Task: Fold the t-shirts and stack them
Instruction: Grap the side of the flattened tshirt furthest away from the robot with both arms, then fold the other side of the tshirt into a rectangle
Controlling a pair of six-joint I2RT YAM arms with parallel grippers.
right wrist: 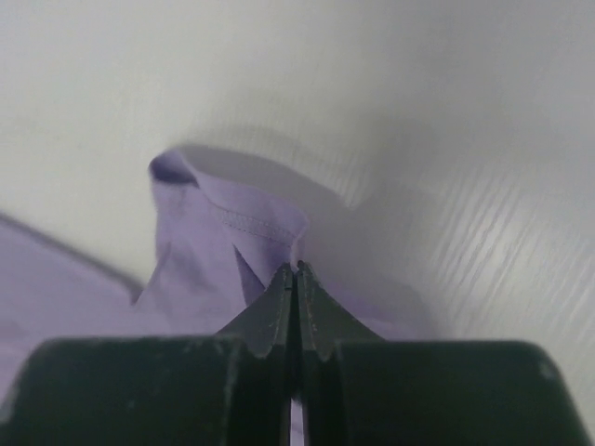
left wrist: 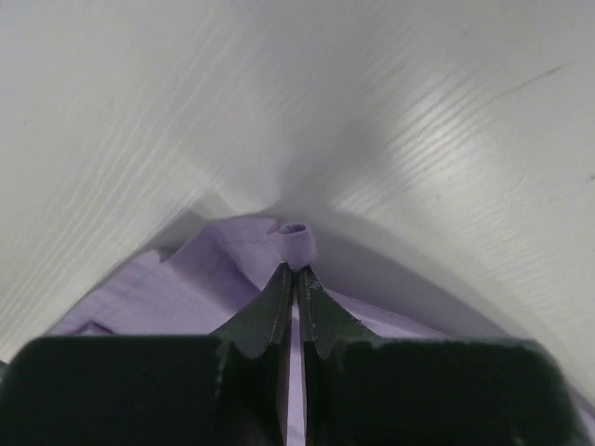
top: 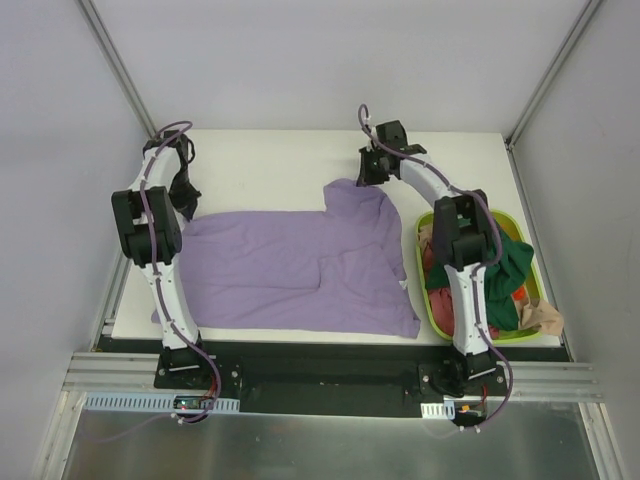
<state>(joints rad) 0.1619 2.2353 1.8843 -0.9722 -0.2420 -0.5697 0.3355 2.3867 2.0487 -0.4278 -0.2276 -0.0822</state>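
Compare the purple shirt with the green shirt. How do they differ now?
The purple shirt lies spread on the table; the green shirt is bunched in the basket. The left tool and right tool grip the purple shirt; neither holds the green shirt. Both are plain cloth.

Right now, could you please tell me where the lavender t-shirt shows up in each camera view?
Top external: lavender t-shirt spread flat across mid-picture.
Left wrist: lavender t-shirt lower left of centre, a corner pinched in the left gripper.
Right wrist: lavender t-shirt left and centre, stitched hem pinched in the right gripper.
Shared landmark: the white table, behind the cloth in every view.
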